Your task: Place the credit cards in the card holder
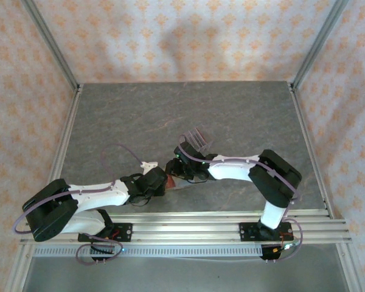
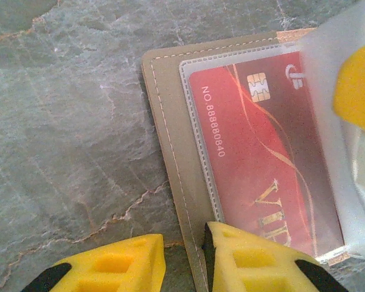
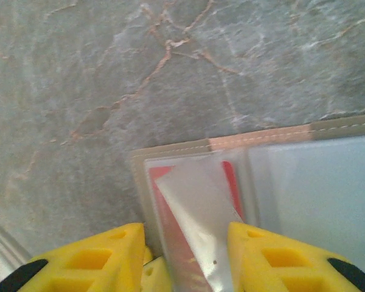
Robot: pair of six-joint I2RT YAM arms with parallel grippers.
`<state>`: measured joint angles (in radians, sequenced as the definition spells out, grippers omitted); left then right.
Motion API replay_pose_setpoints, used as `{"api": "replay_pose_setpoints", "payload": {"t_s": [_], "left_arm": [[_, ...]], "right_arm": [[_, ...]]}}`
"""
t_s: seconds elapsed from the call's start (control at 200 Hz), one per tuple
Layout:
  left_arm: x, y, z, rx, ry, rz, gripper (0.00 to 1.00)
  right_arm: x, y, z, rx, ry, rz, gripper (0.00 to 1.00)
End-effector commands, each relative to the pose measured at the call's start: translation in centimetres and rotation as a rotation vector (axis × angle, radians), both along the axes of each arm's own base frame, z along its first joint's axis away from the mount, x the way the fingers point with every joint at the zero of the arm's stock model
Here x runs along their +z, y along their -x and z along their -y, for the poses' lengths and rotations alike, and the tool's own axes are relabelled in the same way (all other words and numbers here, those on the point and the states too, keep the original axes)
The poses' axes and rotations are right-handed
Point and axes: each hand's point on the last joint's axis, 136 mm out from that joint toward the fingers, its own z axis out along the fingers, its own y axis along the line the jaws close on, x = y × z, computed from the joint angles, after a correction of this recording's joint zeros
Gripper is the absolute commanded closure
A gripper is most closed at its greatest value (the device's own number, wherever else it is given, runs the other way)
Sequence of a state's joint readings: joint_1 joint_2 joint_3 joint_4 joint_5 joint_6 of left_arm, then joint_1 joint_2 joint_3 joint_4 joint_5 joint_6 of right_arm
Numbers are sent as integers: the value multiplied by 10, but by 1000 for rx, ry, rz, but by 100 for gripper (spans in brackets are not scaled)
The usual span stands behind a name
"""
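My left hand point(image 2: 184, 243) sits narrowly parted at the edge of the card holder point(image 2: 167, 121). I can't tell if it grips. My right hand point(image 3: 185, 234) is open, astride the clear sleeve point(image 3: 198, 201).

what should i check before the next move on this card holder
1. card holder lying open on the table: ok
2. red card under the clear sleeve: ok; fully seated: cannot tell
3. left gripper steadying the holder, one finger on its cover: ok
4. right gripper jaws apart: ok
5. clear sleeve flap free of the right fingers: cannot tell, it stands between them
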<state>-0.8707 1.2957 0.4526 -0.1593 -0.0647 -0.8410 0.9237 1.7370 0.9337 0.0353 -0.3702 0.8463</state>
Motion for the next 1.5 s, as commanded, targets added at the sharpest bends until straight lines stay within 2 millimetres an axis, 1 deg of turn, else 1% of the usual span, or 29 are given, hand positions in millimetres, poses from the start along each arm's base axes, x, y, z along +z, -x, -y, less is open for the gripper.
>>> {"api": "replay_pose_setpoints", "payload": {"t_s": [0.0,0.05,0.185,0.305,0.445,0.59,0.691,0.866,1.001,1.171,1.351,1.496], "left_arm": [[-8,2,8,-5,36,-25,74],[-7,2,9,-5,41,-22,74],[-4,2,8,0,41,-19,74],[1,2,0,26,30,-2,74],[8,2,-8,44,28,17,73],[12,4,-13,48,28,27,71],[9,6,-15,53,23,22,69],[8,7,-24,84,12,28,69],[13,9,-27,89,17,37,69],[18,14,-40,103,-6,40,70],[17,24,-60,142,-25,22,71],[26,29,-72,165,-8,39,71]], "right_arm": [[12,6,-4,6,-60,-4,59],[8,7,-5,8,-61,-14,59],[-2,9,-15,21,-97,-51,59],[-4,6,-24,16,-137,-61,59],[0,3,-31,15,-157,-59,60],[4,4,-37,16,-185,-63,59],[9,7,-45,20,-220,-67,59],[18,14,-56,16,-249,-55,59],[20,14,-56,-4,-260,-49,59],[22,16,-62,6,-280,-55,58],[25,21,-75,42,-306,-65,55],[20,25,-84,55,-298,-71,55]]}}
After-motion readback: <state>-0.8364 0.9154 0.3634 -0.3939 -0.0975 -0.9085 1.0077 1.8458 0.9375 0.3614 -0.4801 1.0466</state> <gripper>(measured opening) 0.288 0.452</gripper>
